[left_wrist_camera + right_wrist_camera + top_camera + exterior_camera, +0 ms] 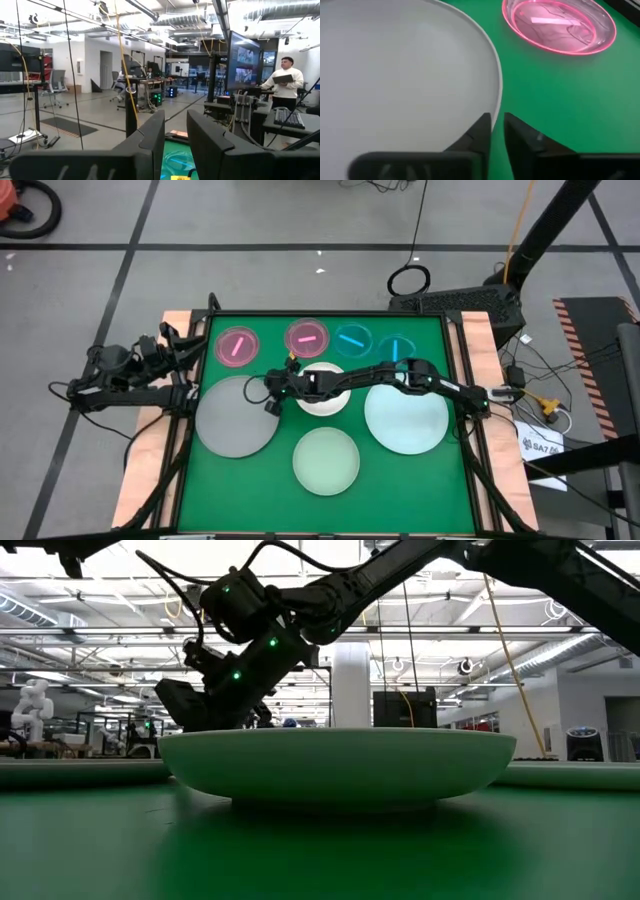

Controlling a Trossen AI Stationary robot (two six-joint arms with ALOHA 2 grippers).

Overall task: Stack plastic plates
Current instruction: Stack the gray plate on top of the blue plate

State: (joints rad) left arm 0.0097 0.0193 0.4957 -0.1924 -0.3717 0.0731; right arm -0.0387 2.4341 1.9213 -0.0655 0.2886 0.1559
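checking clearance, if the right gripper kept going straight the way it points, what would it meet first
Probably the grey plate's rim: the right gripper straddles that edge. A pink plate lies off to one side.

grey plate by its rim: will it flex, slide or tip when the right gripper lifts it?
The grey plate looks like thin, shallow plastic, so probably light and fairly stiff, with slight flex. Right gripper straddles only its rim, jaws narrowly apart; lifted from one edge, the wide plate would likely tilt or slip. Its smooth surface on the green mat suggests it slides rather than tips if pushed.
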